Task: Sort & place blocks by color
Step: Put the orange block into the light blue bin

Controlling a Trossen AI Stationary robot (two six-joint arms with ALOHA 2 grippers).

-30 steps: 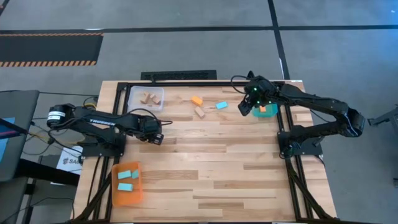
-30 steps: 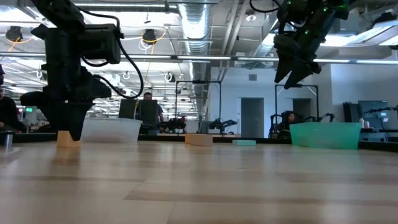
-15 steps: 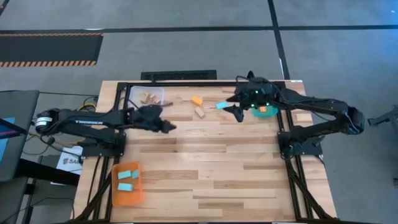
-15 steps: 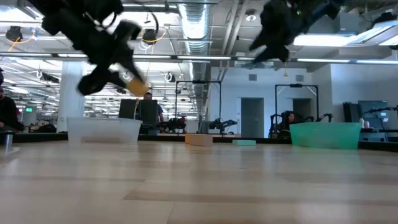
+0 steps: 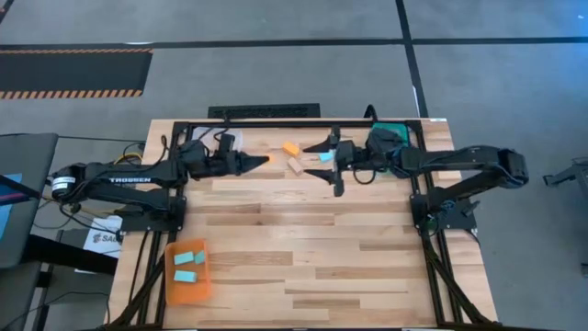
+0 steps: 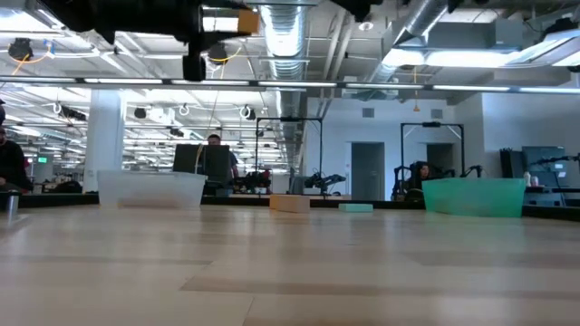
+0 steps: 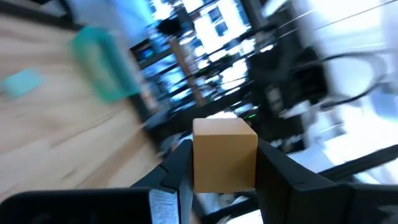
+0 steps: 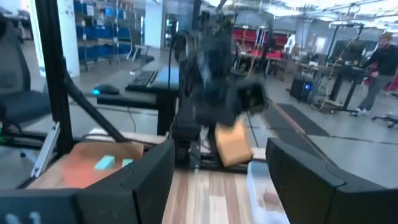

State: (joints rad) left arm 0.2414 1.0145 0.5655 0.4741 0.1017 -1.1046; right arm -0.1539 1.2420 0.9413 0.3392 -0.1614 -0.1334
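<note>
My left gripper [image 5: 263, 162] is shut on an orange block [image 7: 224, 152], high above the table just right of the clear tray [image 5: 209, 138]; the gripper also shows in the low view [image 6: 237, 22]. My right gripper [image 5: 323, 167] is open and empty and points toward the left one. It is held up over a light blue block [image 5: 326, 156]. An orange block [image 5: 291, 148] and a tan block [image 5: 296, 166] lie flat on the table between the two grippers. Three light blue blocks [image 5: 187, 265] lie in the orange tray [image 5: 171, 287]. My left gripper pinches the orange block's two opposite side faces [image 7: 198, 163] between its two fingers. The fingers lie level and point toward the table's right edge. The block is lifted clear, well above the table [image 6: 246, 20].
The teal tray [image 5: 390, 135] stands at the far right, partly under my right arm. The clear tray holds tan blocks, mostly hidden by my left arm. The middle and near part of the table [image 5: 312, 257] is bare wood.
My left gripper has lifted the orange block off the table, carried it up and toward the far and right edges, and turned level so that it points right. My right gripper has left the teal tray, gone toward the table's left, and tipped level toward the left gripper.
</note>
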